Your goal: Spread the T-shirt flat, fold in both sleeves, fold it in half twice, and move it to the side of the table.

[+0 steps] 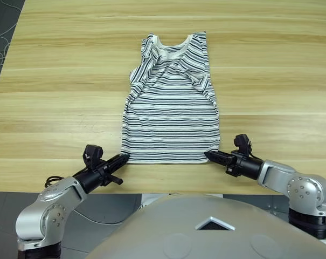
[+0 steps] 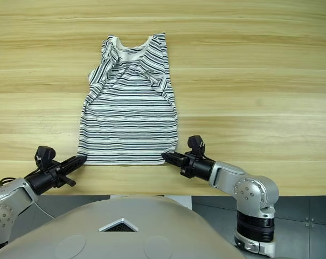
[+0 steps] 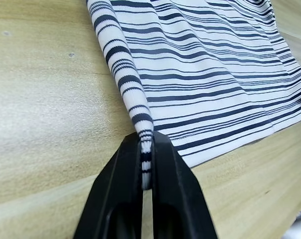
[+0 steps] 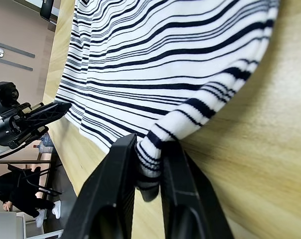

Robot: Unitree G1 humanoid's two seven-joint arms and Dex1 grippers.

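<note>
A black-and-white striped T-shirt (image 1: 171,102) lies lengthwise on the wooden table (image 1: 55,81), collar at the far end, both sleeves folded in over the chest. My left gripper (image 1: 124,157) is shut on the hem's near left corner (image 3: 145,149). My right gripper (image 1: 209,155) is shut on the hem's near right corner (image 4: 155,149). Both corners sit just above the table's front edge. In the right wrist view the left gripper (image 4: 60,108) shows across the hem.
Bare wood lies to the left and right of the shirt, with wide room on both sides. The table's front edge (image 1: 168,186) runs just on my side of the grippers. Dark floor with cables (image 1: 1,38) shows beyond the left edge.
</note>
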